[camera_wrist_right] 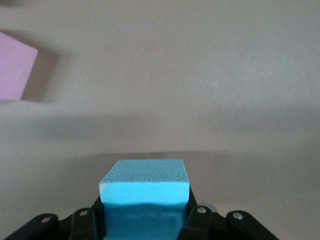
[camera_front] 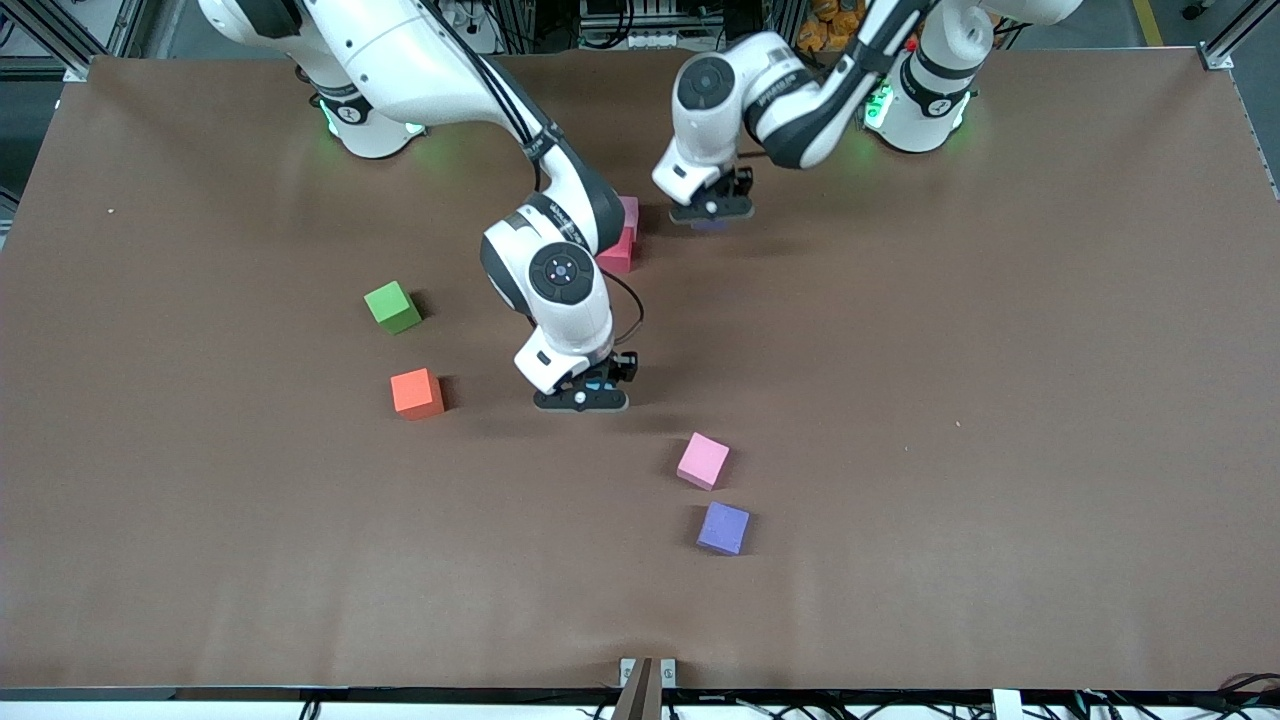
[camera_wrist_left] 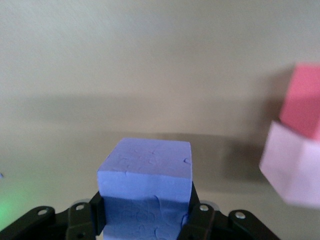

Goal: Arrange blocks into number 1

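Table: wide brown surface carrying scattered foam cubes.
Right claw: low over mid-table, clenched on a light blue block.
Left claw: near the arm bases, clenched on a periwinkle-blue block.
Red block: touching a pale pink block, beside the left claw.
Loose blocks: green block, orange block, pink block, purple block nearest the front camera.

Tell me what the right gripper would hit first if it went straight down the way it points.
Probably just the bare table. The right gripper points down, shut on a light blue block, and nothing shows beneath it; the pink block lies off to the side.
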You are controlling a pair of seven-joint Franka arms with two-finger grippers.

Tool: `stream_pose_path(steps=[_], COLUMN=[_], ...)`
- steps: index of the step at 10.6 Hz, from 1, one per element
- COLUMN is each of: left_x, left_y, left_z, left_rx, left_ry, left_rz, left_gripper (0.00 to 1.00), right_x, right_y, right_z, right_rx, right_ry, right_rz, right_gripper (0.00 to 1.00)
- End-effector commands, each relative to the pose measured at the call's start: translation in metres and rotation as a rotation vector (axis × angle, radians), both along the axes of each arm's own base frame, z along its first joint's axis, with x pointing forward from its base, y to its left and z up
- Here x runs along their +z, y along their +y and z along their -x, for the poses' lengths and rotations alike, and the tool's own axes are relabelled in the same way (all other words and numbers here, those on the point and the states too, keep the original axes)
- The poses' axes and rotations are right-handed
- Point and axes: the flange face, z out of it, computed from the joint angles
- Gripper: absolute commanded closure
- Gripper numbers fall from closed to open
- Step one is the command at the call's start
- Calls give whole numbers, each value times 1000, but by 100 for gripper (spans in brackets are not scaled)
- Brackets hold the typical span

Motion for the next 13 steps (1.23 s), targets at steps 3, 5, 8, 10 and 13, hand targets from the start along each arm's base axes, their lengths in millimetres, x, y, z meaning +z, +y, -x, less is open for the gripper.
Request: stream_pose_path(steps=[3,5,8,10,13], left_x=[9,17,17,17,18], left_y=[-37,-60,-68,-82,-105], left_z=[89,108,113,115,109], left_rx=[-20,-32,-30,-6,32], left_ry=[37,55,69,92,126], left_rz=[-1,27,33,43,69], left_gripper=[100,100,100,100,100], right_x=[-4,-11,-11,-11,-9], right_y=[-11,-11,-10,-9,-10], right_z=[52,60,61,62,60], right_rx=[0,2,4,5,9], right_ry=[22,29,30,33,29], right_rz=[-53,-49,-50,-51,-54], right_gripper=[100,100,100,100,100])
